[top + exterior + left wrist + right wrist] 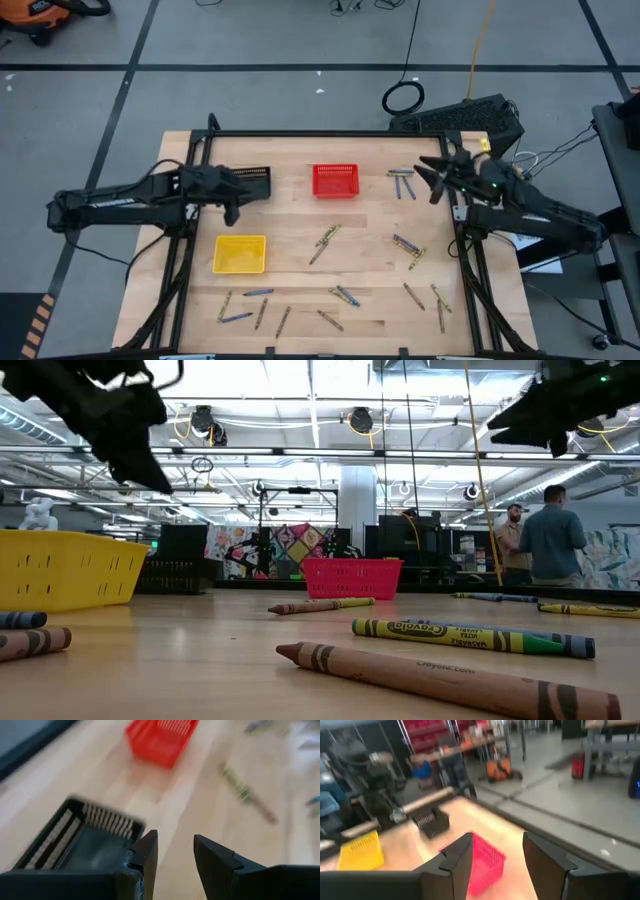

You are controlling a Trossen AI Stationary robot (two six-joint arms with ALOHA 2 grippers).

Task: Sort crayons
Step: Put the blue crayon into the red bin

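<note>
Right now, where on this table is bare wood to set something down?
Bare wood lies between the yellow basket and red basket, and around the middle left of the crayon pair. The near edge is crowded with scattered crayons, and more lie beside the right pincer.

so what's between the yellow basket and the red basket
Only bare wood in the high view: no crayon lies between the yellow basket and the red basket.
</note>
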